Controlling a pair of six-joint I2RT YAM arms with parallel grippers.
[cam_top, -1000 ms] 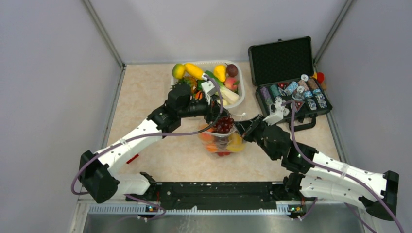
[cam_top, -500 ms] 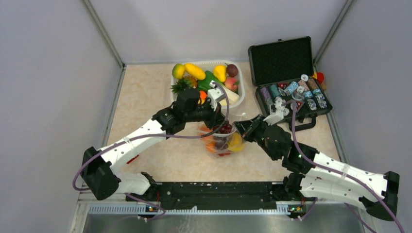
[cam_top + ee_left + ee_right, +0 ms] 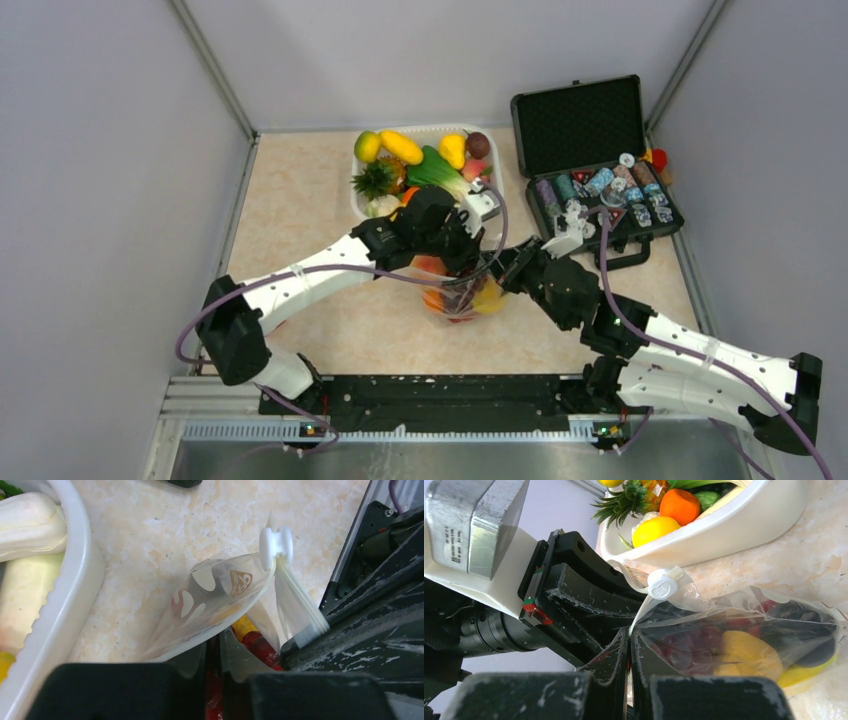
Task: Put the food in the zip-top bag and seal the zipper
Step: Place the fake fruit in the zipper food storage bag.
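The zip-top bag (image 3: 462,298) sits on the worktop (image 3: 300,220) between the two pincers. Its mouth edge is lifted and its bulging body sags just nearside of them. The zipper (image 3: 298,607) runs roughly crosswise from one pincer to the other, with its white slider (image 3: 662,586) just above the right pincer (image 3: 629,680), which is pinched tight on the strip. The left pincer (image 3: 214,680) is nearly closed inside the bag's open mouth. Both arms reach inward, forearms low, wrists almost meeting. The food (image 3: 744,656) shows through the film as yellow, red and dark shapes, hard to name. From above, the left wrist hides its own fingertips. The white tub (image 3: 75,595) lies just beyond the left pincer.
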